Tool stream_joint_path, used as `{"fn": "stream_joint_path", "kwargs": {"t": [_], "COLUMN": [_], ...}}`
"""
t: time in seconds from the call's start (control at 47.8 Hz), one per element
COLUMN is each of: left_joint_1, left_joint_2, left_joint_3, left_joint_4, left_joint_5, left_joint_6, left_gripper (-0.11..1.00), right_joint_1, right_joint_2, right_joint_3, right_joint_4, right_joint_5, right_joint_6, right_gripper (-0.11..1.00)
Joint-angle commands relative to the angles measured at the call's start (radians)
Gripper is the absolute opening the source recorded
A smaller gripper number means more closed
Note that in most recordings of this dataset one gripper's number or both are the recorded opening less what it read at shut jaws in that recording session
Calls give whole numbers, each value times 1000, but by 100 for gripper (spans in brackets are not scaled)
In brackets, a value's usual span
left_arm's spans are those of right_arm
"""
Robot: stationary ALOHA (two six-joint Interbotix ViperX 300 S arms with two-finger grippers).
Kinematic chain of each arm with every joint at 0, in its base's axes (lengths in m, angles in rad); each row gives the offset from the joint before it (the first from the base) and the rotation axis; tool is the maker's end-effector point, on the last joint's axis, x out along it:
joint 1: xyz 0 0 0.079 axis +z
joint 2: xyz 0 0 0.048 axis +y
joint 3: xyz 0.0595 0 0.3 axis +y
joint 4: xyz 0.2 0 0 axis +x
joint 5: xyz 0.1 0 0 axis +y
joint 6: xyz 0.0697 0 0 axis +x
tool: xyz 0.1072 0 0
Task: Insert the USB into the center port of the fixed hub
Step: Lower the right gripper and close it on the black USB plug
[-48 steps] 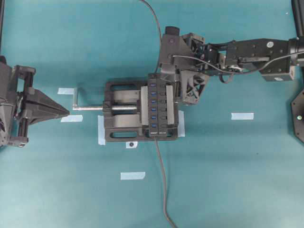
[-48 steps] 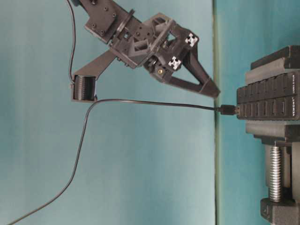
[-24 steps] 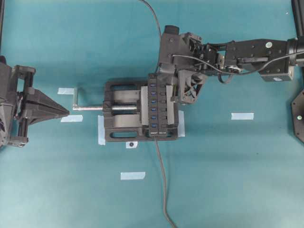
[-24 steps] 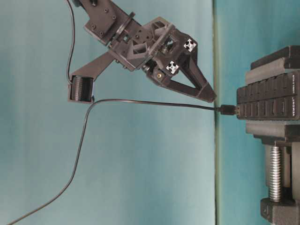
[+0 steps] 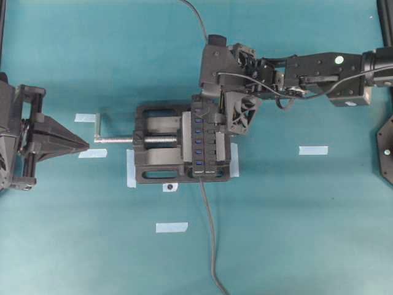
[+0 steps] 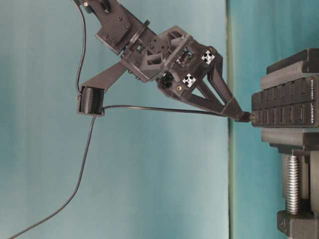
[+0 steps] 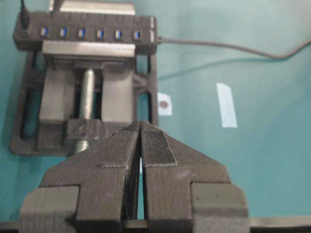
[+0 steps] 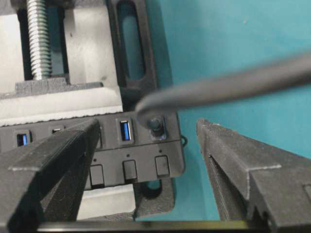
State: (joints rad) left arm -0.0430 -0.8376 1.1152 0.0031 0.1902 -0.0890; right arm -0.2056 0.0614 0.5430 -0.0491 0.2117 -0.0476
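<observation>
The fixed hub (image 5: 207, 140) is a black bar with blue ports, clamped in a vise. The USB (image 8: 155, 124) stands plugged into the port at the hub's far end, and its thin cable (image 8: 233, 88) leads away. That same USB (image 6: 242, 116) meets the hub's edge in the table-level view. The center port (image 5: 198, 131) is an empty blue slot, also showing as the center port (image 7: 81, 33). My right gripper (image 8: 148, 125) is open, its fingers either side of the USB without touching it. My left gripper (image 7: 141, 128) is shut on nothing, left of the vise crank.
The black vise (image 5: 153, 157) has a silver screw (image 5: 116, 140) and crank pointing at my left gripper (image 5: 85, 143). A thicker grey cable (image 5: 210, 233) runs from the hub's near end toward the front. Several pale tape strips (image 5: 313, 150) lie on the teal table.
My right gripper has opened from shut and moved level toward the hub's end. Its fingers now straddle the plugged-in USB. The left arm has not moved.
</observation>
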Motion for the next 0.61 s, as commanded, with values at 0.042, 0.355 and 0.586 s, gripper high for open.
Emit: {"fn": "stream_joint_path", "kwargs": {"t": [0.042,0.355,0.586], "left_joint_1": [-2,-2,-2], "left_joint_2": [-2,-8,-8], "left_joint_3": [-11,-5,0], "left_joint_4": [2,2,2], "left_joint_5": [-6,-6,-6], "left_joint_6": [-2,-5,-20], "left_gripper": [0,0,0], "right_joint_1": [-5,-6,-9], "right_joint_2": [-6,18,21], "right_joint_3": [-28,-44,-46], "right_joint_4": [0,0,0], "right_joint_5": [-12,-29,-28], "right_joint_6": [-5,-6,-6], "right_gripper": [83,80,79]}}
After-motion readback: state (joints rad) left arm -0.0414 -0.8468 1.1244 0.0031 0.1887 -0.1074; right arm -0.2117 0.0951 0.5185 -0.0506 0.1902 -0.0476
